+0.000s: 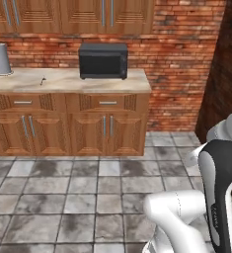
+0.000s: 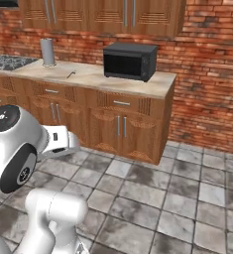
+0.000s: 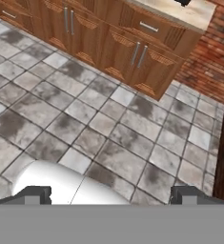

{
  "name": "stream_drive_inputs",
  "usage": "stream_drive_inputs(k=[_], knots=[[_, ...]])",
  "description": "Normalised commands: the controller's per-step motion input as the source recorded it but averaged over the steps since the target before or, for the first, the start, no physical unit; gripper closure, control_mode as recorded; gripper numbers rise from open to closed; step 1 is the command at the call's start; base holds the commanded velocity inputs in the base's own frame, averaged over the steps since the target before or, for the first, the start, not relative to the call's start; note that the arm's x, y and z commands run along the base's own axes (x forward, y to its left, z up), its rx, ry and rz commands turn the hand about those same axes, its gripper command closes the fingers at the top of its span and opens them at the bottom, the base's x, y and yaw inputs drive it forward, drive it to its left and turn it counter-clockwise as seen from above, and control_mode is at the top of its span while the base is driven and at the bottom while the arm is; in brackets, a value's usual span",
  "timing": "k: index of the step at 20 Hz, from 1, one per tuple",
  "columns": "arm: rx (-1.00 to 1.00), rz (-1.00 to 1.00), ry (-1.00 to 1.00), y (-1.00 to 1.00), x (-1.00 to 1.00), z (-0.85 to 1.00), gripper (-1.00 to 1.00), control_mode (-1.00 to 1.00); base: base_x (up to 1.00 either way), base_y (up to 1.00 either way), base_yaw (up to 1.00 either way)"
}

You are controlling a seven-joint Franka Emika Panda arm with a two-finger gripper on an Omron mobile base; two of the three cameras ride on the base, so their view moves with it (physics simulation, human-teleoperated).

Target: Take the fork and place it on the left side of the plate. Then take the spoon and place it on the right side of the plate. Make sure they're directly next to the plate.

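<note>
You're looking at the kitchen from well back on the tiled floor (image 1: 78, 197). The table (image 1: 68, 81) runs along the brick wall (image 1: 186, 49), w/ wooden cabinets (image 1: 73, 126) under it and more cupboards (image 1: 78, 15) above.

Task thing: a small slim dark item lies flat on the table top, prob. the spoon (image 1: 43, 80), between the grey paper-towel roll (image 1: 1, 59) and the black microwave (image 1: 103, 61). It's closer to the roll's side, apart from both. Too small to tell bowl from handle. In the right base view it's the same thin sliver (image 2: 71, 75) just right of the roll (image 2: 47, 51), w/ the microwave (image 2: 130, 61) further right near the table's end. A dark speckled stovetop (image 2: 6, 61) sits left of the roll.

Containers: microwave door is shut, its inside is not visible; cabinet doors and drawers all closed.

Gripper (image 3: 111, 195): in the hand view the two dark fingertips (image 3: 35, 194) stand far apart at the bottom corners, jaws released, nothing between them, pointed down at floor tiles in front of the cabinets (image 3: 127, 52). It's well away from the table.
</note>
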Motion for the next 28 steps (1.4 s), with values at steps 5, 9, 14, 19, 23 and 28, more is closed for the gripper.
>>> stream_drive_inputs(k=[5,9,14,19,23,28], knots=[[0.00,0.00,0.00,0.00,0.00,0.00,-1.00,1.00,1.00,0.20,0.01],[0.00,0.00,0.00,0.00,0.00,0.00,-1.00,1.00,1.00,0.36,0.00],[0.00,0.00,0.00,0.00,0.00,0.00,-1.00,1.00,1.00,0.65,-0.05],[0.00,0.00,0.00,0.00,0.00,0.00,-1.00,1.00,0.95,0.93,-0.13],[0.00,0.00,0.00,0.00,0.00,0.00,-1.00,1.00,0.95,0.98,-0.14],[0.00,0.00,0.00,0.00,0.00,0.00,-1.00,1.00,0.81,0.94,-0.17]])
